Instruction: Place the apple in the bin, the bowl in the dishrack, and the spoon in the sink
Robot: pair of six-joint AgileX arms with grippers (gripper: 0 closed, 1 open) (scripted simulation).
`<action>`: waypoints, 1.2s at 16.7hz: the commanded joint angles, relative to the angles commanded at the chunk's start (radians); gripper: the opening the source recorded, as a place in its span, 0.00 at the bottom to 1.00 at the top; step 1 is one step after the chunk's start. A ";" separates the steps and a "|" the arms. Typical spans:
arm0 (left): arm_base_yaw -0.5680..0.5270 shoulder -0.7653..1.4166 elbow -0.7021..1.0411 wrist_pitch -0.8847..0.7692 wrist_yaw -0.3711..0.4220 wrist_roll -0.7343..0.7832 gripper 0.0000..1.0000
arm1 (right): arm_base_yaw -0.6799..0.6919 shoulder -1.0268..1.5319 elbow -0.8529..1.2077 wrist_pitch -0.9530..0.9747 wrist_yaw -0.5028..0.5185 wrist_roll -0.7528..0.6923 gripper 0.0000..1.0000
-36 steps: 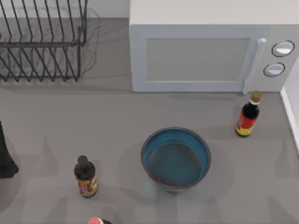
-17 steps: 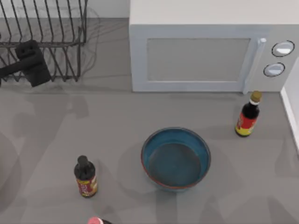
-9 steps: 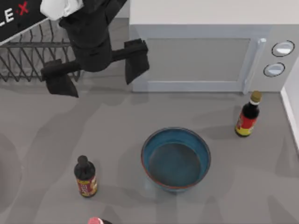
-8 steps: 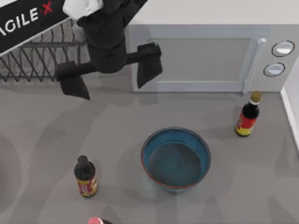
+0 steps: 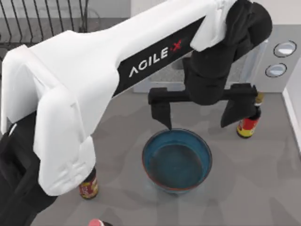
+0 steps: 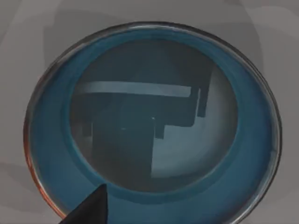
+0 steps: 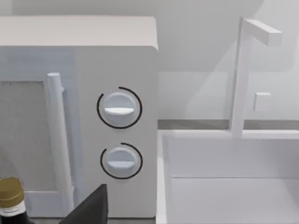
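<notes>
The blue-teal bowl (image 5: 177, 160) with a reddish-brown rim stands upright on the grey table, right of centre. My left gripper (image 5: 198, 123) hangs open above the bowl's far edge, its two black fingers spread about as wide as the bowl. In the left wrist view the bowl (image 6: 154, 126) lies directly below, with one dark fingertip (image 6: 91, 210) over its rim. The dark wire dishrack (image 5: 42, 19) stands at the far left corner. The white sink (image 7: 224, 186) with its faucet lies beside the microwave. A dark part of my right gripper (image 7: 91, 210) faces them. The apple, spoon and bin are out of view.
A white microwave (image 5: 282, 56) stands at the back, close behind the left gripper. One sauce bottle (image 5: 247, 126) stands just right of the right-hand finger. Another bottle (image 5: 88, 187) sits half under the left arm, with a pink-capped bottle (image 5: 96, 222) at the front edge.
My left arm swept from the dishrack at the far left across the table to above the bowl, its gripper open throughout. The bowl and bottles have not moved.
</notes>
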 joint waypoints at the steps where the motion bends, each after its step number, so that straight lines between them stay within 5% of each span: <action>1: -0.026 0.026 0.043 -0.016 0.006 -0.004 1.00 | 0.000 0.000 0.000 0.000 0.000 0.000 1.00; 12: -0.072 0.066 0.110 -0.025 0.017 -0.008 1.00 | 0.000 0.000 0.000 0.000 0.000 0.000 1.00; 20: -0.073 0.049 -0.230 0.292 0.017 -0.006 1.00 | 0.000 0.000 0.000 0.000 0.000 0.000 1.00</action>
